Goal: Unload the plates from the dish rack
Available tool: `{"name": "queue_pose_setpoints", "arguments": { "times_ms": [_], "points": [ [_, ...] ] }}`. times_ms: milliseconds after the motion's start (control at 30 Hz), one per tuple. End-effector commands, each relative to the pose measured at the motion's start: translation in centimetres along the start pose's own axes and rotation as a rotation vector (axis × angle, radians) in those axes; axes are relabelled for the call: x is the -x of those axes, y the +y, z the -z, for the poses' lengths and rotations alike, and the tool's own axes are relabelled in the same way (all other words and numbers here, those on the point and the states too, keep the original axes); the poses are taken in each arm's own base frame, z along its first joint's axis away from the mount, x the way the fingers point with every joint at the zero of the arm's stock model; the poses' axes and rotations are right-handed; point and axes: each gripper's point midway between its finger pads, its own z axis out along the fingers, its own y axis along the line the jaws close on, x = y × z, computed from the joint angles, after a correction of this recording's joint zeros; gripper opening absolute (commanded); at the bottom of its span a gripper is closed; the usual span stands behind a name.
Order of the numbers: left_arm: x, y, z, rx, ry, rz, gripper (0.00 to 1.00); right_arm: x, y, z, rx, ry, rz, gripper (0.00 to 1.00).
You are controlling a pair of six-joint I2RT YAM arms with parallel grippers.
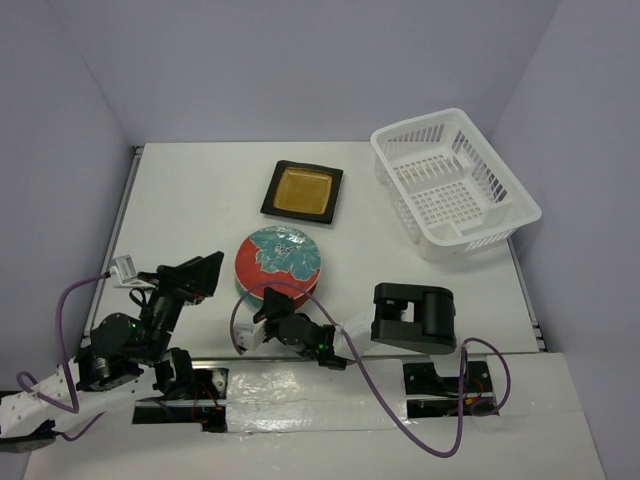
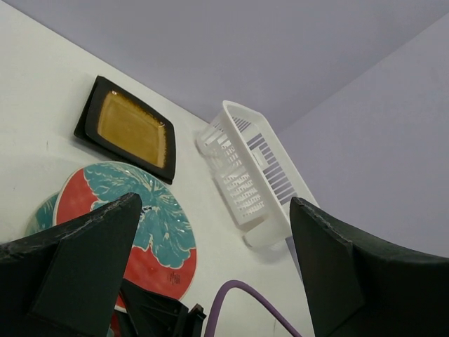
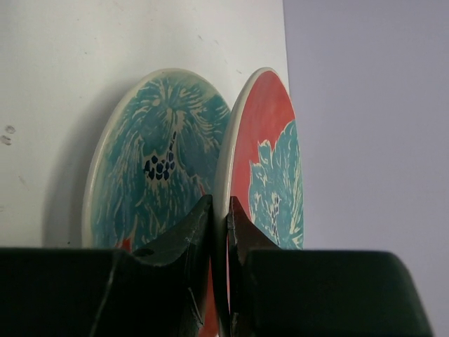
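Note:
The white dish rack (image 1: 455,185) stands at the back right with no plates in it; it also shows in the left wrist view (image 2: 249,168). The amber square plate (image 1: 303,192) lies flat on the table's middle back. My right gripper (image 1: 275,302) is shut on the near rim of a round red and teal plate (image 1: 278,260), held just over a second round plate (image 1: 262,294). In the right wrist view my gripper (image 3: 219,210) pinches the held plate (image 3: 270,154) beside the lower plate (image 3: 154,168). My left gripper (image 1: 197,274) is open and empty, left of the plates. The teal square plate is out of view.
A purple cable (image 1: 240,325) loops by the right gripper and another (image 1: 65,330) by the left arm. The right arm's black link (image 1: 415,318) lies near the front edge. The table's right edge runs just past the rack. In the left wrist view the amber plate (image 2: 130,130) shows.

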Motion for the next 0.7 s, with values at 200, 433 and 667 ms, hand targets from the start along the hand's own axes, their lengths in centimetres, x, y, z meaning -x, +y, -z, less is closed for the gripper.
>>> {"name": "queue_pose_setpoints", "arguments": {
  "times_ms": [200, 433, 667],
  "points": [
    [0.9, -0.9, -0.1, -0.026, -0.029, 0.023, 1.0, 2.4, -3.1, 0.8, -0.133, -0.059, -0.111, 0.0],
    [0.9, -1.0, 0.0, -0.043, -0.026, 0.028, 1.0, 2.4, -2.3, 0.6, -0.103, -0.052, -0.124, 0.0],
    [0.9, -1.0, 0.1, -0.044, -0.03, 0.037, 0.99, 2.5, -1.3, 0.5, -0.06, -0.047, -0.145, 0.01]
  ]
}}
